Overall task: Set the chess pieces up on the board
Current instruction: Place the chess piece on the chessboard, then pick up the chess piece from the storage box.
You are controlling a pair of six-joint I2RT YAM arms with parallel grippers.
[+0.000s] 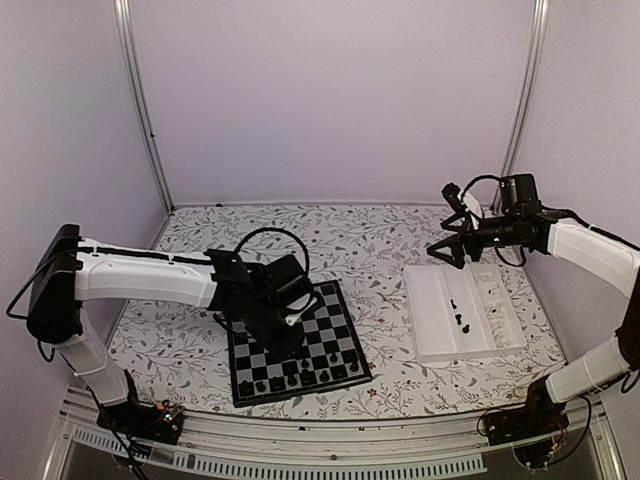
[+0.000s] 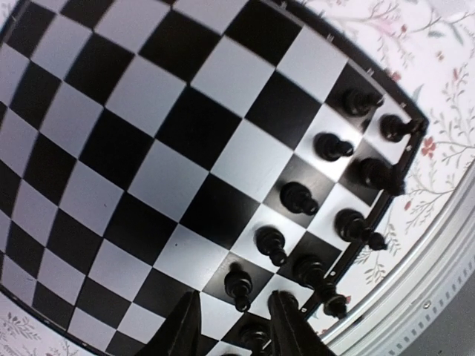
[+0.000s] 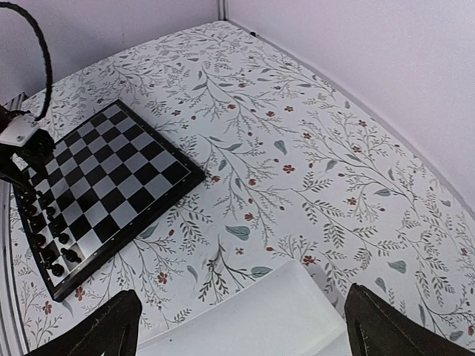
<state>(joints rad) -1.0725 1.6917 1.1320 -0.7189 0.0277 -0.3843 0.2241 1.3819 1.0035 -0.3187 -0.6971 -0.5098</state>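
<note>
The white tray (image 1: 430, 335) lies on the right of the floral table. A few black chess pieces (image 1: 460, 320) sit in its middle compartment and pale pieces (image 1: 492, 300) in the one to the right. The board (image 1: 335, 320) lies left of centre, with more black pieces in two rows along its near edge. The left gripper (image 2: 236, 297) hangs low over that edge, fingers slightly apart, pinching nothing visible. The right gripper (image 3: 243, 297) is spread wide and empty above the tray's far left corner.

Robot lab test cell: plain lilac walls (image 1: 330, 100), aluminium corner posts (image 1: 141, 100), floral-covered table (image 1: 380, 240), metal front rail (image 1: 330, 445).
</note>
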